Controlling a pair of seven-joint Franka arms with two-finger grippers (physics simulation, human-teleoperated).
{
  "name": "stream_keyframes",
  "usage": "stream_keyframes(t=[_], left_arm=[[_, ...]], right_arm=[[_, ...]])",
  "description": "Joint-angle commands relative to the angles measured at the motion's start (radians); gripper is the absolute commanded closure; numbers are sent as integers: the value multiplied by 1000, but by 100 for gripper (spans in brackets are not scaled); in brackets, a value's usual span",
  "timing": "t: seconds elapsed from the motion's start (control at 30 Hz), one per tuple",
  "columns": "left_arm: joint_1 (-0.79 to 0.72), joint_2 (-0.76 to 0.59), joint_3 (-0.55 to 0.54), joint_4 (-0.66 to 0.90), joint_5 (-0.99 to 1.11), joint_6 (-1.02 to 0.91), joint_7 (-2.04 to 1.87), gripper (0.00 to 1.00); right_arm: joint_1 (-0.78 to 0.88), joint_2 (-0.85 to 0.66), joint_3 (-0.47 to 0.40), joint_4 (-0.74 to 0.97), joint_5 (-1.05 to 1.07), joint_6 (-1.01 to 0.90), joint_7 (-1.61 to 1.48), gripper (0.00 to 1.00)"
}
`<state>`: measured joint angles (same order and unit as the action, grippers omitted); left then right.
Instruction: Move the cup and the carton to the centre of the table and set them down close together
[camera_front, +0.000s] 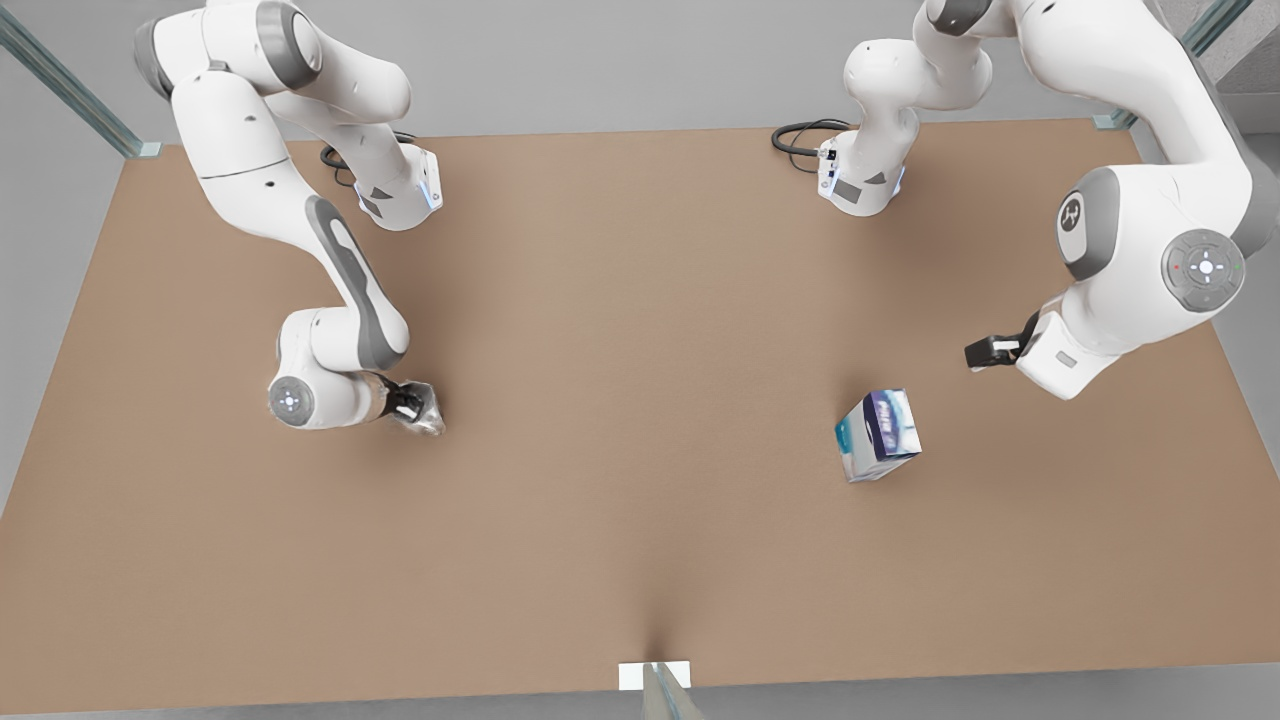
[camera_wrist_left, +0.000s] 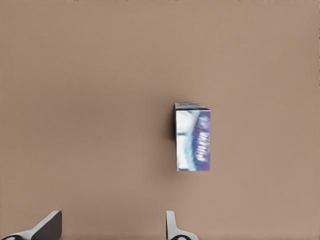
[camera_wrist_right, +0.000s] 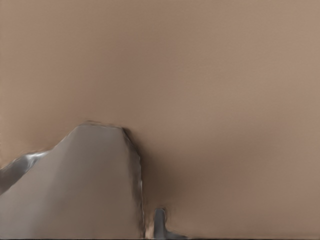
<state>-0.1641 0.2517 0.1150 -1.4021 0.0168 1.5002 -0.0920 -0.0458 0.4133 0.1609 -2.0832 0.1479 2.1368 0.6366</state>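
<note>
I count one cup, one carton, two arms. Right gripper, at the front view's left, grasps the cup against the table. Left gripper, at the front view's right, hovers near the carton, fingers spread and empty; carton rests on the table, well apart from the cup

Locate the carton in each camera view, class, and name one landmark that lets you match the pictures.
Front view: the carton lies on the table toward the front view's right.
Left wrist view: the carton lies ahead of the left gripper.
Right wrist view: not in it.
Shared landmark: the brown table.
</note>
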Motion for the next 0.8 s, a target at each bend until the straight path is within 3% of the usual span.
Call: stream_keyframes(t=[0.0, 0.07, 0.5, 0.57, 0.7, 0.77], left_arm=[[-2, 0, 0, 0, 0, 0, 0, 0], [-2, 1, 0, 0, -1, 0, 0, 0], [-3, 9, 0, 0, 0, 2, 0, 0], [-3, 8, 0, 0, 0, 2, 0, 0], [-3, 9, 0, 0, 0, 2, 0, 0], [-3, 9, 0, 0, 0, 2, 0, 0]], right_arm=[[0, 1, 0, 0, -1, 0, 0, 75], [-3, 1, 0, 2, 1, 0, 0, 79], [-12, -15, 49, 49, -2, -17, 5, 79], [41, 24, 65, 173, 5, -18, 18, 79], [218, 324, 51, 659, 84, -14, 26, 79], [403, 466, -124, 882, 231, -12, 23, 79]])
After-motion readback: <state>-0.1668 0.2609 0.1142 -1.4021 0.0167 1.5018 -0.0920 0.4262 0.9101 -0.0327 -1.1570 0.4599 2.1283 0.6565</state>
